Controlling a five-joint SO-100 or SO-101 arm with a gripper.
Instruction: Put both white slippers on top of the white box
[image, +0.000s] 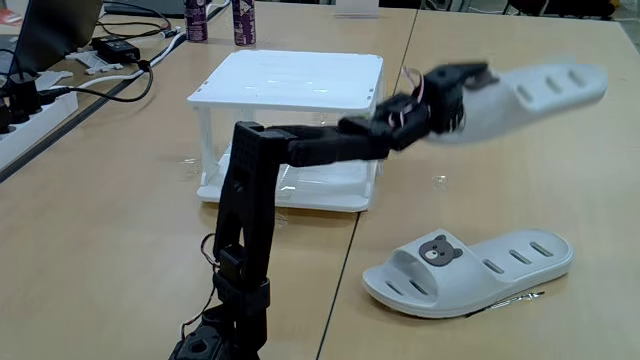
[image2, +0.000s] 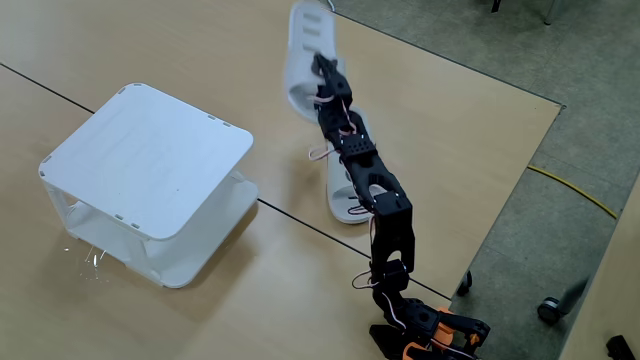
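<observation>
Slipper on table (image: 470, 272) nearest camera in a fixed view, bear badge up, lying flat, well right of white box (image: 290, 80), untouched. Beyond it my gripper (image: 452, 98) clamped on strap end of second slipper (image: 540, 95), carried in air, right of box and above its top level, not yet over it. Other fixed view: lifted slipper (image2: 305, 50) well apart from box (image2: 150, 155). Box top bare. My judgement: nothing placed; first slipper mid-transfer, placing it and whole second one left.
</observation>
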